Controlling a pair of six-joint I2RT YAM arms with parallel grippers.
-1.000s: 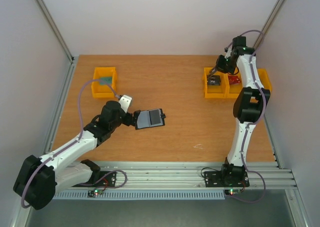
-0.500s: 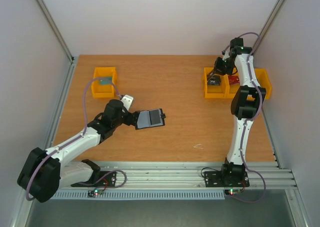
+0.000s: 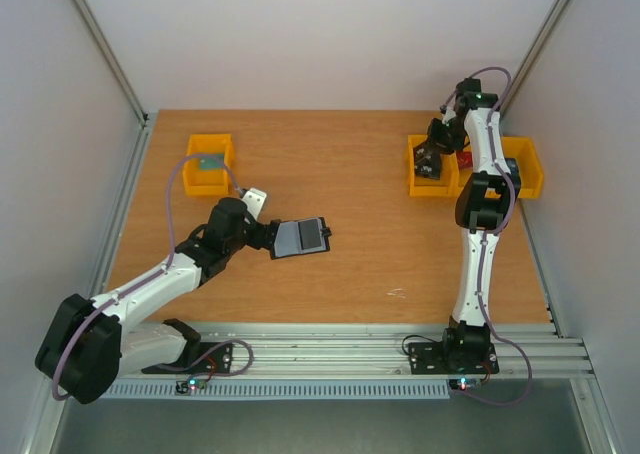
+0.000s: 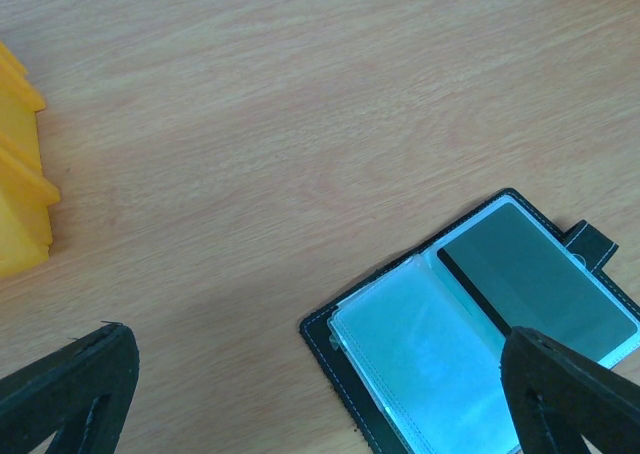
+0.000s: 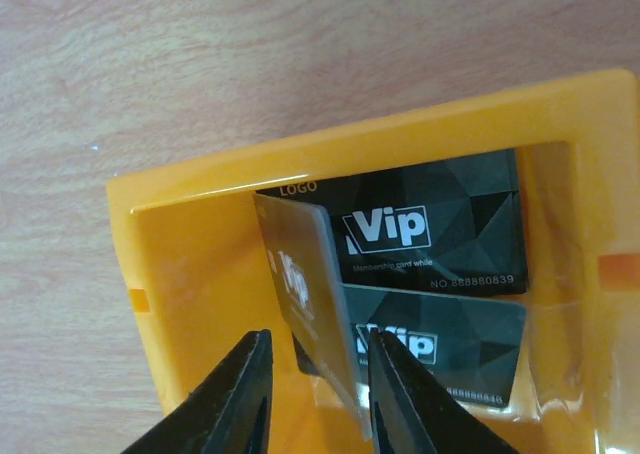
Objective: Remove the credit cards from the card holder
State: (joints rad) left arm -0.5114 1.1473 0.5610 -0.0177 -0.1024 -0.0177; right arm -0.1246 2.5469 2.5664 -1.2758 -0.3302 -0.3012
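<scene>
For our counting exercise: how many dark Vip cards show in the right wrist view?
3. The upper card and the lower card lie flat in the yellow bin; the third card stands tilted between the right fingers. More may hide underneath.

A table is seen from above. Left of its centre, a card holder is laid open and flat, with the left gripper set just beside its left edge. Near the far left corner, a single bin is placed. Along the far right, a row of bins is set side by side, and the right gripper is positioned over the leftmost one. Inside that bin, two cards are laid flat, one before the other. A third card is stood tilted between the gripper's fingers.
</scene>
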